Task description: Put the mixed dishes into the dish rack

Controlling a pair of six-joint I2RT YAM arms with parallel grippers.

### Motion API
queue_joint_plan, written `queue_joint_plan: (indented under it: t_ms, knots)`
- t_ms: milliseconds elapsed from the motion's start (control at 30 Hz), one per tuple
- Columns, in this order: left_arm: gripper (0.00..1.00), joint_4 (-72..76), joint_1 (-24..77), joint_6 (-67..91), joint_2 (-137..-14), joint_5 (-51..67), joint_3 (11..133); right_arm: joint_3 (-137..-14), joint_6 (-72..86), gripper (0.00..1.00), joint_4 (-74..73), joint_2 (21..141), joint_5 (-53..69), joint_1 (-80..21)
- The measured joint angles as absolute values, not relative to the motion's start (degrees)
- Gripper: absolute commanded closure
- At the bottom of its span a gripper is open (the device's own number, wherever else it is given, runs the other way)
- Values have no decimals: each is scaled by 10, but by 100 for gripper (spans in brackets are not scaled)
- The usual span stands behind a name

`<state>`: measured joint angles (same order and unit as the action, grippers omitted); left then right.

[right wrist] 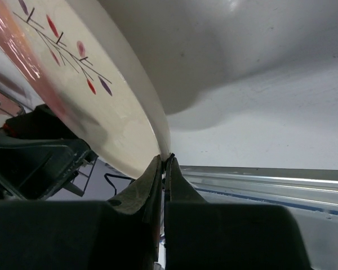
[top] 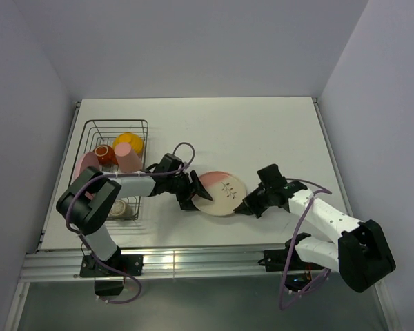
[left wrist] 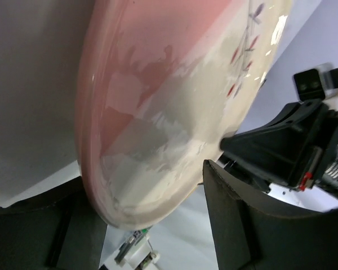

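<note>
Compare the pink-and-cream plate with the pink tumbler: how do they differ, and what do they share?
The pink-and-cream plate is outside the dish rack, pinched at its rim by the right gripper; the pink tumbler sits inside it. The plate is two-toned with a sprig pattern; the tumbler is plain. The plate is wide and shallow; the tumbler is narrower and deeper. Both are partly pink.

The plate [top: 221,194] is showing pink on one half and cream on the other, with red and purple leaves on dark stems. In the grey wire rack [top: 117,122], a bowl [top: 129,140] is glowing orange-yellow, a tumbler [top: 129,161] pink, a cup [top: 105,154] dark red-brown.
</note>
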<state>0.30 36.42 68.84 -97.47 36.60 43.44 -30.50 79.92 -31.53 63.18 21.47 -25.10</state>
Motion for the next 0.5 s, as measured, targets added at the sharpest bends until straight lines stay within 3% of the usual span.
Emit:
queue_joint_plan:
  t_ms: [200, 267, 500]
  knots:
    - [36, 10, 363, 689, -988, 351, 455, -303, 822, 100, -303, 632, 219, -255]
    - [43, 10, 363, 688, -992, 350, 456, -303, 825, 100, -301, 632, 221, -257]
    - [86, 10, 358, 689, -992, 360, 469, -294, 826, 100, -302, 653, 215, -258]
